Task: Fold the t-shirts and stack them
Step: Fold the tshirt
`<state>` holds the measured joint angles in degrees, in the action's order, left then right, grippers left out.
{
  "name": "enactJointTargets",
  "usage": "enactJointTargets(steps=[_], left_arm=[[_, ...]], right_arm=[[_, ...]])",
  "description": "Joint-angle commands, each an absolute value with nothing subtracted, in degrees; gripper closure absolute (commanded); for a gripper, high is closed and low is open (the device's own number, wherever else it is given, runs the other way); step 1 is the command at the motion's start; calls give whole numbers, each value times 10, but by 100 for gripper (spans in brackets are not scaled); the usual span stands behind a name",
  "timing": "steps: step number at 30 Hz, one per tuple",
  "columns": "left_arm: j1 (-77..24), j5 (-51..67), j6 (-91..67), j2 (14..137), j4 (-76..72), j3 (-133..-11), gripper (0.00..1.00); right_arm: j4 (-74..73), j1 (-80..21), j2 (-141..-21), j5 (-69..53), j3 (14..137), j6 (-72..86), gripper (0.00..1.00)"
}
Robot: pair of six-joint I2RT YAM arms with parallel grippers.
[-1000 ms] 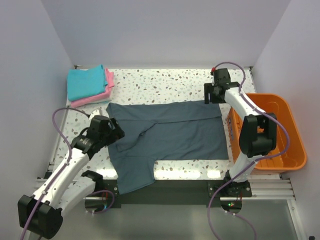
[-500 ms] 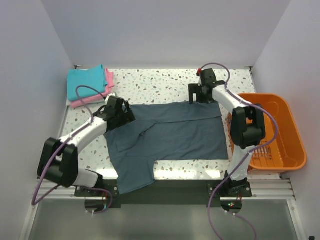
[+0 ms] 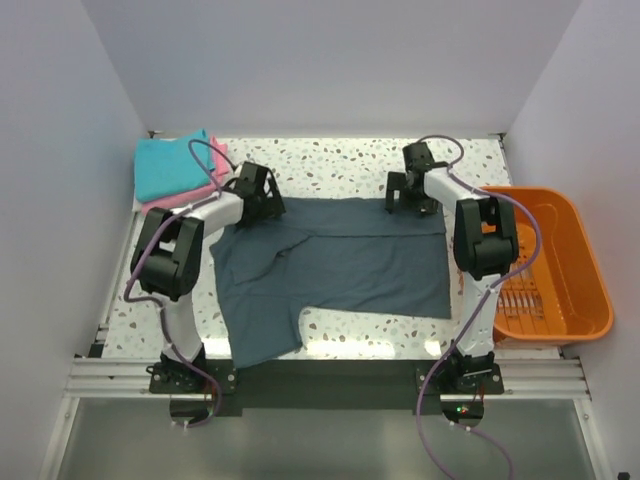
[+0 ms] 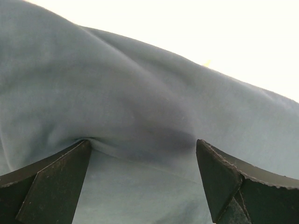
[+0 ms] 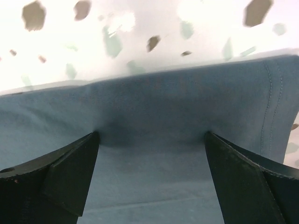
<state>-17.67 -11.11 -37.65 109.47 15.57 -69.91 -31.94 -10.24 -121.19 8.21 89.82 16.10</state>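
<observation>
Both arms just swung to far hem of dark slate blue-grey cloth t-shirt [image 3: 340,260]; left pincer [image 4: 142,145], right pincer [image 5: 152,136] gaping over it, nothing grabbed yet. Fold next, probably.

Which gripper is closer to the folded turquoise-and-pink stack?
Left. The left gripper is on the grey shirt's far-left corner, just right of the stack. The right gripper is on the shirt's far edge toward the orange bin, much farther away.
</observation>
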Motion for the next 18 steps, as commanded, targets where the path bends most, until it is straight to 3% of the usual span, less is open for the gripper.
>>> enactJointTargets(steps=[1, 8, 18], left_arm=[[-154, -77, -345, 1185, 136, -769, 0], [-134, -57, -318, 1317, 169, -946, 0], [-118, -3, -296, 1319, 178, -1054, 0]], right_arm=[[-337, -69, -1245, 101, 922, 178, 1], [-341, -57, -1295, 100, 990, 171, 1], [-383, -54, -1338, 101, 1128, 143, 1]])
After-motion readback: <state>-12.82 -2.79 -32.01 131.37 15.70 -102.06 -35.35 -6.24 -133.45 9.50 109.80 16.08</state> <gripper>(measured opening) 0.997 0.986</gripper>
